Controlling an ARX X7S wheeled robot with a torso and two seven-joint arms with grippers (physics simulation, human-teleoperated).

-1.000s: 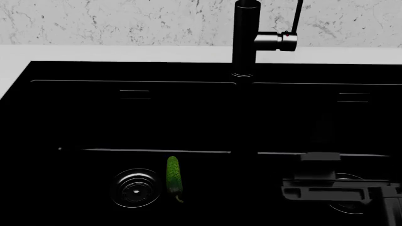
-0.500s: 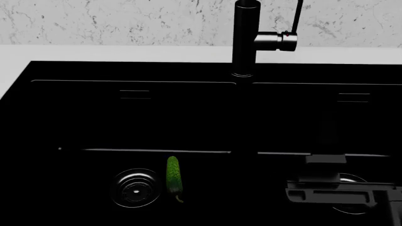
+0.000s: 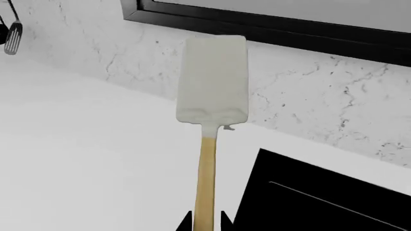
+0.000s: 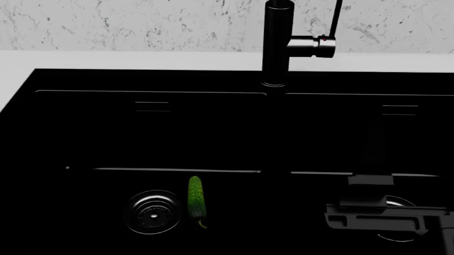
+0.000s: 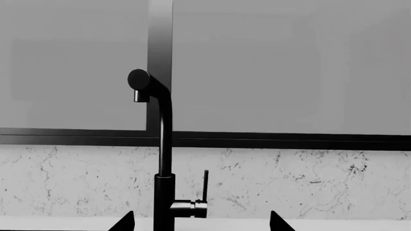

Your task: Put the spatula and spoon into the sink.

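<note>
In the left wrist view, the left pincer (image 3: 205,225) is gripping the spatula (image 3: 212,120) by its tan wooden handle, with the two dark fingertips (image 3: 186,222) pressing in on either side at the edge of the picture. The spatula is standing out from the pincer with its flat whitish head showing against the marbled wall (image 3: 308,96), above the white counter (image 3: 90,159). A black corner of the sink (image 3: 321,202) is lying just beside the handle, and a dark window frame (image 3: 270,26) is running along the wall behind the head. A small hanging utensil (image 3: 13,36) is showing at the far edge. In the head view, the sink (image 4: 85,127) is filling most of the picture, its black faucet (image 4: 278,42) rising at the back between the two basins. In the left basin a green cucumber (image 4: 196,201) is lying just beside the ringed drain (image 4: 150,215). The right pincer (image 4: 379,215) is hanging over the right basin, above its drain, as a dark shape against the black, and its opening cannot be judged here. The spoon is not showing in any view. In the right wrist view, two dark fingertips (image 5: 123,222) are showing well apart at the edge, so the right pincer (image 5: 200,224) is standing wide with nothing between them, facing the faucet (image 5: 160,159) and the marbled wall (image 5: 321,187).
</note>
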